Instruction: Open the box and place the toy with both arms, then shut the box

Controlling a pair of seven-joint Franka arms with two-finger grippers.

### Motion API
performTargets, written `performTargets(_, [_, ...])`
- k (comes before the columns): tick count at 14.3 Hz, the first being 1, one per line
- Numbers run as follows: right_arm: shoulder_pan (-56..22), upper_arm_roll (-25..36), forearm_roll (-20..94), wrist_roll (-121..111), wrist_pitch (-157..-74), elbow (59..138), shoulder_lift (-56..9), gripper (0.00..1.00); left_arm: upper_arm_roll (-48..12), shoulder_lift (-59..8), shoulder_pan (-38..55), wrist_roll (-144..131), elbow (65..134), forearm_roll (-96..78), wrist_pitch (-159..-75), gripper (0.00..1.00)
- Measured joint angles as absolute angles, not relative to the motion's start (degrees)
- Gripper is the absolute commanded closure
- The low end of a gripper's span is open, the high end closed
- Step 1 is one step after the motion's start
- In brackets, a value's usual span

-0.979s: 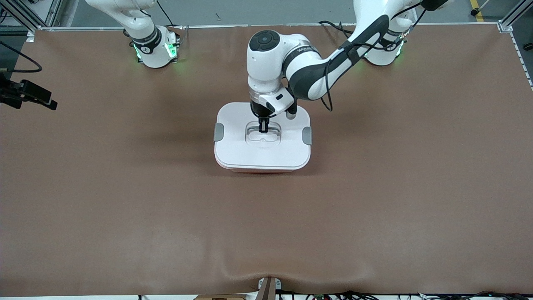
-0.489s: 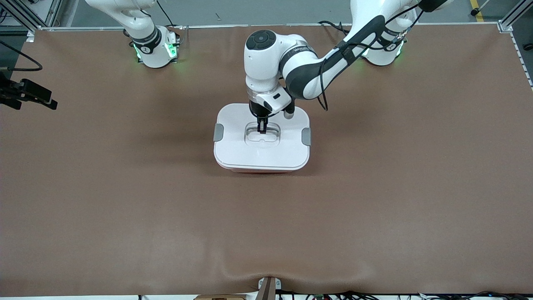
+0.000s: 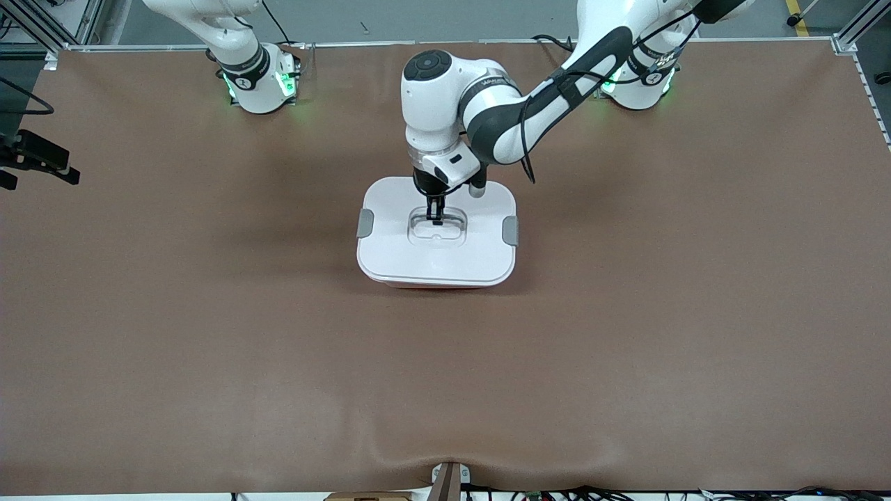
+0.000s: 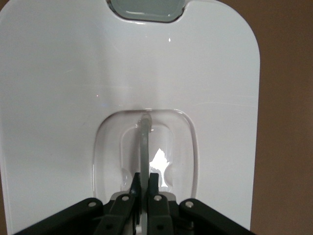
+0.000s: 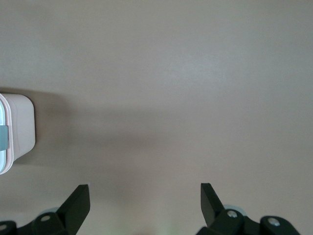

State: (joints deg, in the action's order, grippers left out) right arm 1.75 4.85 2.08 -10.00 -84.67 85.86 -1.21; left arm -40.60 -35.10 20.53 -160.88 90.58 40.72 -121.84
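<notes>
The brown worktop (image 3: 209, 334) stretched wide under both my arms, and on it, about midway between my two bases, sat the box (image 3: 437, 233), its white lid (image 3: 452, 261) seated on the pale pink tub, of which only a thin strip showed along the edge nearer the front camera. A grey clip (image 3: 365, 223) sat on the lid's edge toward my right arm's end of the worktop and a second grey clip (image 3: 511, 230) on the edge toward my left arm's end, both lying flat against the sides. My left arm (image 3: 515, 118) reached down from its base to the middle of the lid, and my left gripper (image 3: 436, 212) stood upright in the clear recessed hollow there, its fingers (image 4: 155, 185) pressed together around the thin clear handle (image 4: 145, 147), which ran straight out from between them across the hollow. My right arm (image 3: 230, 35) waited, drawn back near its base; my right gripper (image 5: 145, 198) hung over bare worktop with its fingers (image 5: 78, 200) spread wide and nothing between them, and a corner of the box with one grey clip showed well apart from them at the edge of the right wrist view.
</notes>
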Motion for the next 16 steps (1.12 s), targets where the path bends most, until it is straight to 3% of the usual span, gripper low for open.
performTargets(5, [1.87,4.98,1.44,-10.0,-84.7,85.39,-2.02,0.0,-37.55,-35.17,23.79,-161.17,90.37,40.99,-121.84,1.0])
performTargets(16, [2.08,5.02,1.26,-10.06,-84.73,85.13,-3.32,0.0,-37.24,-35.45,24.05,-161.72,90.24,40.99,-121.47,1.0])
